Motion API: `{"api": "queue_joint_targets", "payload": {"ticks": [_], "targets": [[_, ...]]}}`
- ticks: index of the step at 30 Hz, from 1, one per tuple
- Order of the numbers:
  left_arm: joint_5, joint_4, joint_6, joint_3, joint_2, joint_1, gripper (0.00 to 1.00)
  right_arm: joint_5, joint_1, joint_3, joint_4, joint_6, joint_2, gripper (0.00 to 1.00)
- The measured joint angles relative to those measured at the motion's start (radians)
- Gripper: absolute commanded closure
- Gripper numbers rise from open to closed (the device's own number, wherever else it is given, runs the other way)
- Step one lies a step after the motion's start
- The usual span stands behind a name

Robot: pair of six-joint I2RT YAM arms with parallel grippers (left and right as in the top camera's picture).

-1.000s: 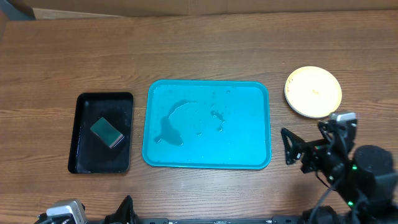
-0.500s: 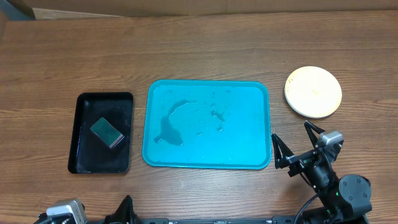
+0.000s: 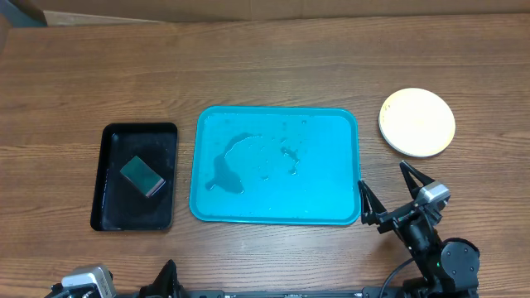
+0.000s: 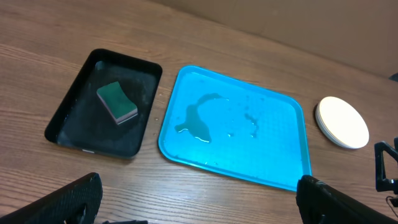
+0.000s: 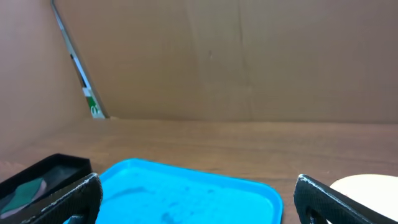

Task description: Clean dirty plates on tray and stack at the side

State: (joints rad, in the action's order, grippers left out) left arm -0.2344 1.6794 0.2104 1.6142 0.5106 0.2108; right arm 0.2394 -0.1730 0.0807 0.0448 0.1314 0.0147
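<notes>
I assess this site as a robotics test bench in a lab or workshop, not a kitchen or a home. Grounds follow. The wood-grain tabletop (image 3: 273, 58) is closed off at the back by plain brown cardboard sheeting (image 5: 205, 56), a makeshift backdrop. A robot arm (image 3: 437, 252) with exposed cabling stands at the near edge. The few items are set well apart, like test props: a turquoise tray (image 3: 323, 182), a black tray (image 3: 108, 207) holding a green sponge (image 3: 142, 176), and stacked plates (image 3: 416, 122).
</notes>
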Motion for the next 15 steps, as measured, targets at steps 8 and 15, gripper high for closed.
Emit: {"api": "queue_joint_targets", "payload": {"ticks": [8, 15], "targets": [[0.0, 0.0, 0.0, 0.0, 0.0, 0.0, 0.0, -0.048, 0.065, -0.008, -0.007, -0.001, 0.0, 0.0], [0.0, 0.0, 0.0, 0.0, 0.0, 0.0, 0.0, -0.114, 0.074, -0.056, -0.082, 0.0, 0.0, 0.0]]}}
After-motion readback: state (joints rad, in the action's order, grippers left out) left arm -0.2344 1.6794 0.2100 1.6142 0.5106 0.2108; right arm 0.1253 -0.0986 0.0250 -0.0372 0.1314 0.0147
